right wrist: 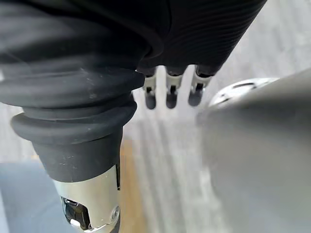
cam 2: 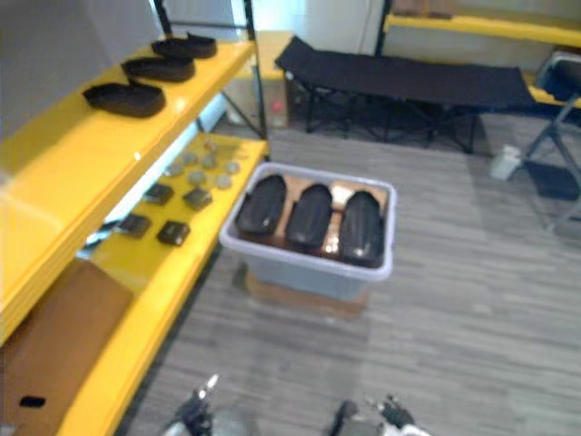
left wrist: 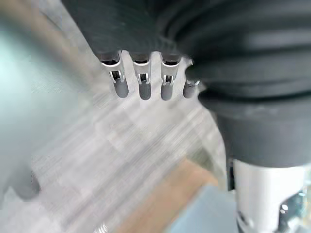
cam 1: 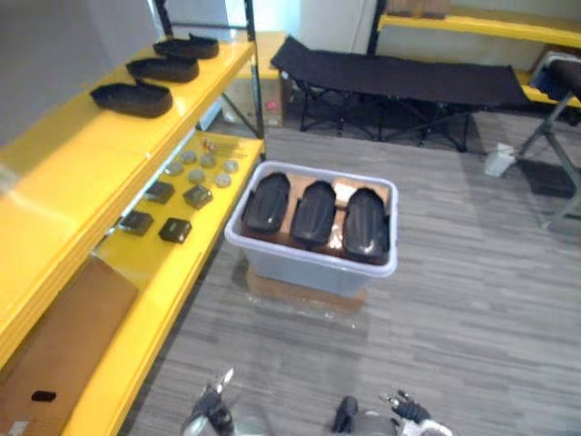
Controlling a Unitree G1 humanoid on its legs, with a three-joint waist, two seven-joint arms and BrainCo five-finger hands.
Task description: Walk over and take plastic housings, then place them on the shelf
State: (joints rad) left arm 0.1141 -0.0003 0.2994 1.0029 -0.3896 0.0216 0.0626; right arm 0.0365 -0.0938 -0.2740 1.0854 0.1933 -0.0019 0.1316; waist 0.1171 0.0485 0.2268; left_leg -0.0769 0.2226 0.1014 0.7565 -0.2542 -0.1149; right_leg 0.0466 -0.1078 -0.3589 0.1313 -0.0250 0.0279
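Three plastic housings are lying in the grey bin at frame centre, long axes running up-frame, while the left hand and right hand are hanging released and empty below them, equally near.

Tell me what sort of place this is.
Probably a workshop or parts storeroom: yellow shelves hold black plastic housings and small parts, and a grey bin of more housings stands on the floor.

Black housings on yellow shelf
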